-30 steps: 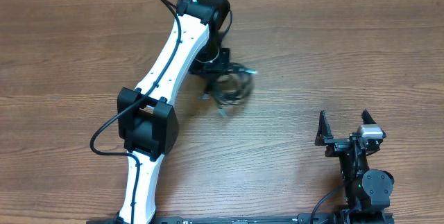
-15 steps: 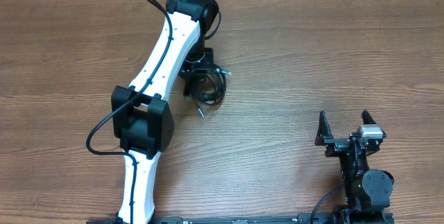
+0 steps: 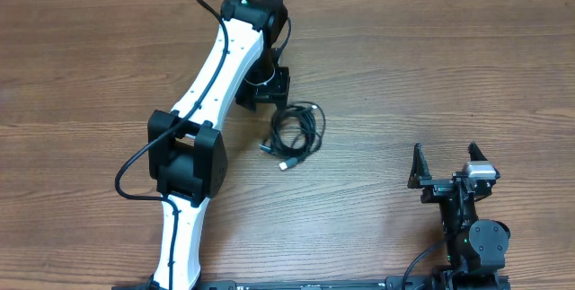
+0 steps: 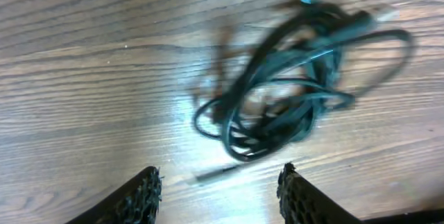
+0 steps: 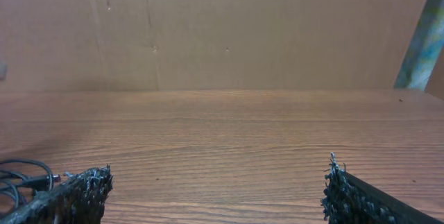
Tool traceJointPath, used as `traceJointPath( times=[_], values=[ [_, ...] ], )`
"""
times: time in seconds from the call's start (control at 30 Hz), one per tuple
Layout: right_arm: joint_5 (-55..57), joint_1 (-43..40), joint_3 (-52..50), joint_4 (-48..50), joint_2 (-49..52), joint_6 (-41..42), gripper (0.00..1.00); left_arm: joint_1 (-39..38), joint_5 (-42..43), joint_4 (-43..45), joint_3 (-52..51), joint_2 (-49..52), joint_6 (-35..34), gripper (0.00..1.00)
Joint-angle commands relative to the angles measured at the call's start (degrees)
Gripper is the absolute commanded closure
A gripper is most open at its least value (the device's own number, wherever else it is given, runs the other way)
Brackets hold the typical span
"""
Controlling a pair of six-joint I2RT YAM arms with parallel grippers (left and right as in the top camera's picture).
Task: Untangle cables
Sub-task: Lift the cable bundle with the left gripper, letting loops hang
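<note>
Cables bundled in one small loose coil, flat on the wooden surface, just beside the left end effector and well apart from the right end effector. Thin black cord, glossy, round in section and limp, with loops overlapping and crossing in no readable order. Two plug ends poking out on the side nearer the arm bases, among them a silver-tipped plug. Left end effector partway open and holding nothing, its textured black fingertips short of the coil and not touching it. Right end effector spread wide, empty, parked near the surface's front edge with the coil far off to its left. Likely trouble from here: a pull on a single loop, tightening the crossings into a real knot instead of freeing them. Also possible: a pinch catching two or three strands at once and lifting the whole bundle as a lump. Slick, thin cord apt to slide out of the pads. Plug ends apt to snag inside a loop when drawn through. Smooth, grained wood offering little friction, so probably a coil dragged along rather than opened out unless pinned by the other arm. Left wrist view blurred, so strand choice uncertain.
</note>
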Motion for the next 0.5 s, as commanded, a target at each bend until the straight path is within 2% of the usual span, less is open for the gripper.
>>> traceJointPath(
  times=[0.0,0.17,0.37,0.4,0.47],
  values=[
    [0.52,0.0,-0.59,0.44,-0.55,-0.22,0.0,-0.76,1.07,2.6,-5.4,0.0,1.18,0.43],
    [0.55,0.0,-0.59,0.44,-0.55,-0.22,0.0,-1.36,1.42,9.77,-12.66,0.02,0.83,0.44],
    [0.55,0.0,-0.59,0.44,-0.55,-0.24,0.0,-1.38,4.7,15.47,-14.36,0.02,-0.33,0.41],
    [0.55,0.0,-0.59,0.44,-0.55,-0.24,0.0,-1.51,5.53,16.15,-14.38,0.02,-0.33,0.45],
    [0.55,0.0,-0.59,0.44,-0.55,-0.22,0.0,-1.57,6.03,16.98,-14.38,0.11,-0.33,0.73]
  ],
)
